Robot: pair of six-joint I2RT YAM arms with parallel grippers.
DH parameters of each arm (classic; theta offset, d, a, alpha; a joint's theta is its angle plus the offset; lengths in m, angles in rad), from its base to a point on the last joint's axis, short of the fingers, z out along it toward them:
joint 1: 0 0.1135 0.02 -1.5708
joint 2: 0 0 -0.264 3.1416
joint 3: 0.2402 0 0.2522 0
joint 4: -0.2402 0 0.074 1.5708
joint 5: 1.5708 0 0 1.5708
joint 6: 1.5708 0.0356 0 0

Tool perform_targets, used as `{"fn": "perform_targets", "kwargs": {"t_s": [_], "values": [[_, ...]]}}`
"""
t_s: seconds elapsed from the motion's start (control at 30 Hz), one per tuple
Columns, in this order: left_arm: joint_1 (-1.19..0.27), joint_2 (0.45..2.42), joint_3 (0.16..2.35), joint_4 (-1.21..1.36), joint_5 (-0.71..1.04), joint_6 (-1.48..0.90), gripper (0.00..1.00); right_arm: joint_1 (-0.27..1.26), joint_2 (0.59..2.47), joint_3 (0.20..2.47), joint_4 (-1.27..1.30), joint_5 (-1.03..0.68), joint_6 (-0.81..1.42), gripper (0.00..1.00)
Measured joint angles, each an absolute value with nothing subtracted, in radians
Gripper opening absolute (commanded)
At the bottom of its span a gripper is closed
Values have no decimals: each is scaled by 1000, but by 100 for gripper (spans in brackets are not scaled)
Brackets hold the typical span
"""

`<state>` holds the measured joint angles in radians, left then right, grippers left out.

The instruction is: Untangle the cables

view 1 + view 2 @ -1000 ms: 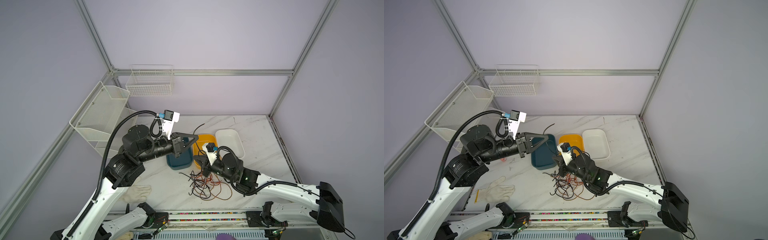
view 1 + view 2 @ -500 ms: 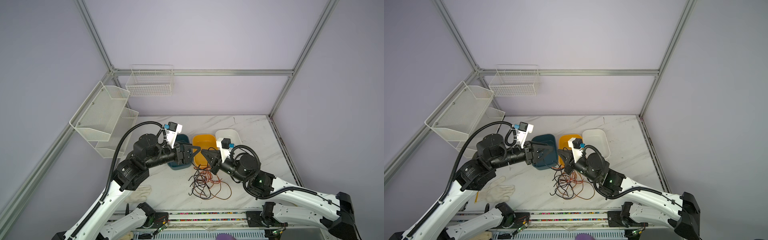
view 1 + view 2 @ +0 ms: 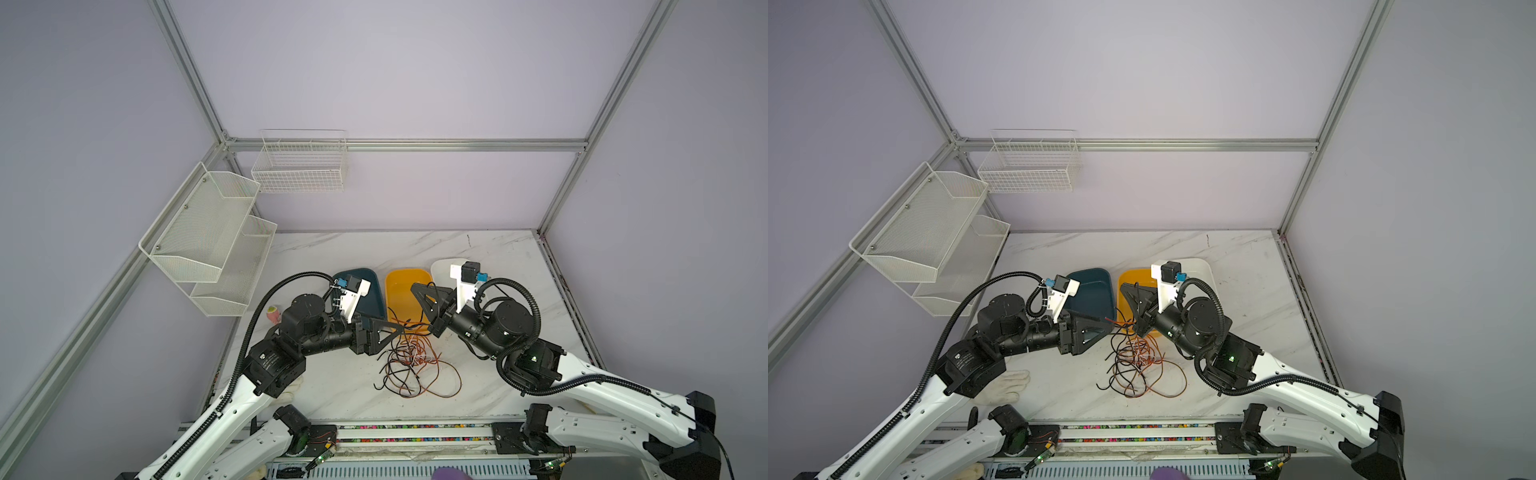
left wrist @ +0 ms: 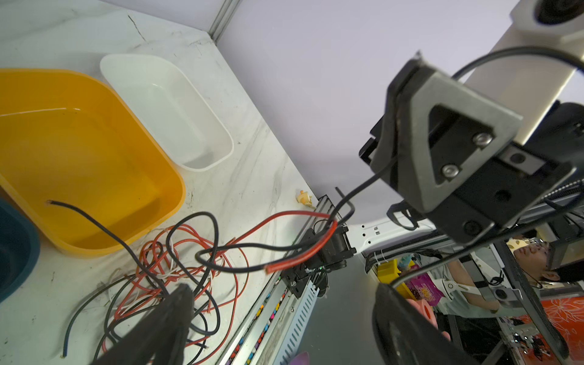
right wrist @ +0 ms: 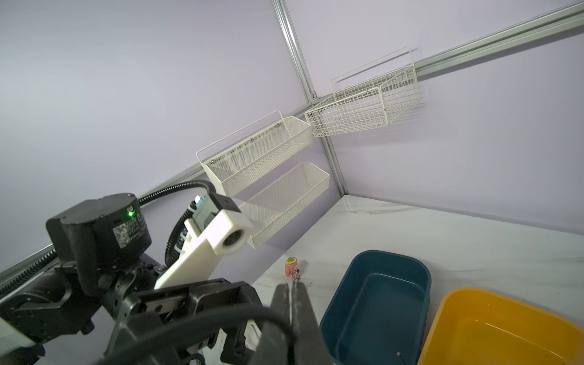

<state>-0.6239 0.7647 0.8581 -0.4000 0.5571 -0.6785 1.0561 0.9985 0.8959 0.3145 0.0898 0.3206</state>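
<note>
We see the left hand spread wide, empty (cables tangled on the table); right hand pinches a black cable.

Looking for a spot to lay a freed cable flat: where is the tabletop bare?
Bare: the back strip of the table between the bins and the wall, running to the right rail; also a front patch between the cables, the left arm and the front rail. Crowded: the middle, where the cables spread before the bins.

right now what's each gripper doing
Left gripper: open, holding nothing.
Right gripper: shut on a thin black cable.
</note>
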Motion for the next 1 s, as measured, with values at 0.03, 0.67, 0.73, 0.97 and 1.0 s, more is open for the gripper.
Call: {"fn": "perform_targets", "kwargs": {"t_s": [0.03,0.67,0.73,0.97,1.0], "values": [[-624,757,836,-381,567,-682,91,1055,998,902,308,95,331,0],[-629,783,632,-162,669,-678,77,1053,973,959,294,81,443,0],[-629,797,632,-152,668,-670,76,1053,970,960,294,70,448,0],[-637,850,632,-93,668,-669,80,1053,952,969,294,54,467,0],[-640,857,632,-84,668,-669,80,1053,949,971,294,51,468,0]]}}
